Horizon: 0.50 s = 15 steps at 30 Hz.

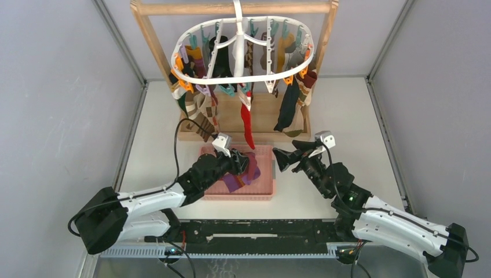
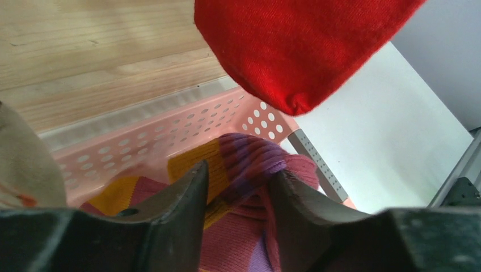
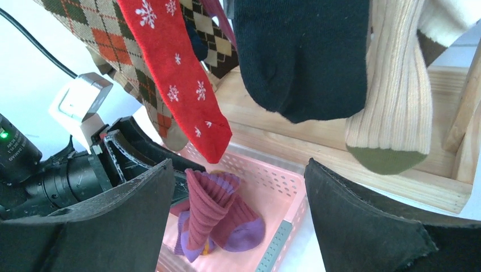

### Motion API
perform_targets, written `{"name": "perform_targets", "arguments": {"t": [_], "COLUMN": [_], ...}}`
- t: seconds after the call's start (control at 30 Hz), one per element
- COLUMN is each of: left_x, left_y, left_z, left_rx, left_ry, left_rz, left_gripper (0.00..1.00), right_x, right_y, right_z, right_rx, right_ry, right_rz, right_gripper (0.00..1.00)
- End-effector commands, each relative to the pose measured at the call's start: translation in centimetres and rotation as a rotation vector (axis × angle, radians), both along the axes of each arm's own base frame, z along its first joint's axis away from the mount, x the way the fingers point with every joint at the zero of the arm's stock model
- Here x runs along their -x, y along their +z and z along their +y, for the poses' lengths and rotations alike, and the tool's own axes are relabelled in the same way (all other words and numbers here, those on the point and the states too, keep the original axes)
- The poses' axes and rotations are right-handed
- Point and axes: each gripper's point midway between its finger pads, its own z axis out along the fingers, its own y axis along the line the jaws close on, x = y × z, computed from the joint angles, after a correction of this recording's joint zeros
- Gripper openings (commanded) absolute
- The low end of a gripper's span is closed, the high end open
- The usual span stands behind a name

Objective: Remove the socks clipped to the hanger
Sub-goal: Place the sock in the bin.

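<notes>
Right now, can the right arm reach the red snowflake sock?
Probably yes. The right gripper is wide open, and the red snowflake sock hangs free just ahead with nothing between; the left gripper sits lower, in the pink basket.

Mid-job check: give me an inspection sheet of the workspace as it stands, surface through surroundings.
Surface: white table with a pink basket in front of the arms.
Job's things: white hanger hooked on the wooden frame, many socks clipped on, among them a red sock and a black sock; one purple striped sock lies in the basket.
Clutter: nothing seen.
Grippers: left gripper over the basket, jaws apart with the purple striped sock between them; right gripper beside the basket, jaws wide open, empty.
Cables: black cable arcs up from the left arm near the hanging socks.
Surroundings: grey walls.
</notes>
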Motion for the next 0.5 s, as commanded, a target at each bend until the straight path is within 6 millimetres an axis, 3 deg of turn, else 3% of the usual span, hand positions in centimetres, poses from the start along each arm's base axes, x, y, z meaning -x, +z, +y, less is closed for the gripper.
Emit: {"name": "perform_targets", "arguments": {"t": [0.0,0.07,0.17,0.47], "left_x": [-1.5,-1.6,-1.6,-1.7], "left_y": [4.3,4.2,4.0,3.5], "left_z": [-1.6,-1.5,-1.5,-0.1], "left_rx": [0.081,0.077,0.067,-0.009], "left_ry": [0.01,0.015,0.015,0.061], "left_rz": [-0.089,-0.088,-0.09,-0.067], "left_gripper": [0.55,0.65,0.92,0.96], "right_x": [-0.2,-0.3,-0.3,-0.4], "right_y": [0.4,0.2,0.0,-0.3], "right_z": [0.1,0.2,0.3,0.5], "right_rx": [-0.032,-0.029,-0.024,-0.017], "right_ry": [-0.006,-0.006,-0.003,0.001], "right_rz": [-0.005,-0.003,0.0,0.005], "right_gripper": [0.91,0.91,0.91,0.91]}}
